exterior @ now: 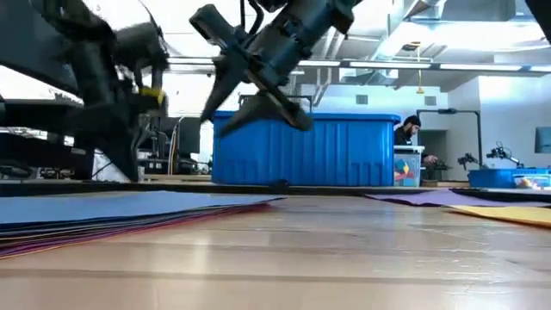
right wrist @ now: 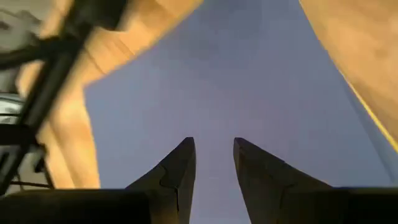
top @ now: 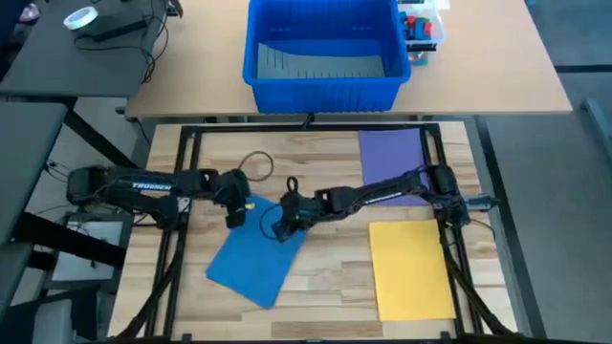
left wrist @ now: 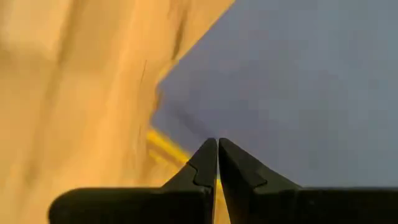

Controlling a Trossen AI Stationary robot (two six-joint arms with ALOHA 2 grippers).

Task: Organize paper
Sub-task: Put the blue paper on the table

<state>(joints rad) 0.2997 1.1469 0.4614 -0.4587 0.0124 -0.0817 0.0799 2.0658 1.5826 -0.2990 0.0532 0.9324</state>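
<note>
A blue sheet [top: 251,263] tops a skewed stack of paper [exterior: 129,211] at the table's near left, and a yellow corner [top: 250,204] peeks out at the stack's far end. A purple sheet [top: 392,158] and a yellow sheet [top: 411,268] lie flat on the right. My left gripper [top: 232,218] is shut, with its tips [left wrist: 217,142] at the blue sheet's far corner, beside the yellow edge [left wrist: 165,146]. My right gripper [top: 280,229] stands open over the blue sheet [right wrist: 249,81], raised above it in the low view [exterior: 254,120]. My left gripper points its shut fingertips down at the blue sheet's far corner [left wrist: 186,118]. Whether they touch the paper cannot be told. My right gripper touches nothing.
A big blue bin [top: 320,91] stands on the desk behind the table, with small boxes [top: 421,29] beside it. A loop of cable [top: 258,164] sticks out from my left arm's wrist, above the table's far left. Bare wood lies between the stack and the yellow sheet. A person [exterior: 409,129] sits in the room behind.
</note>
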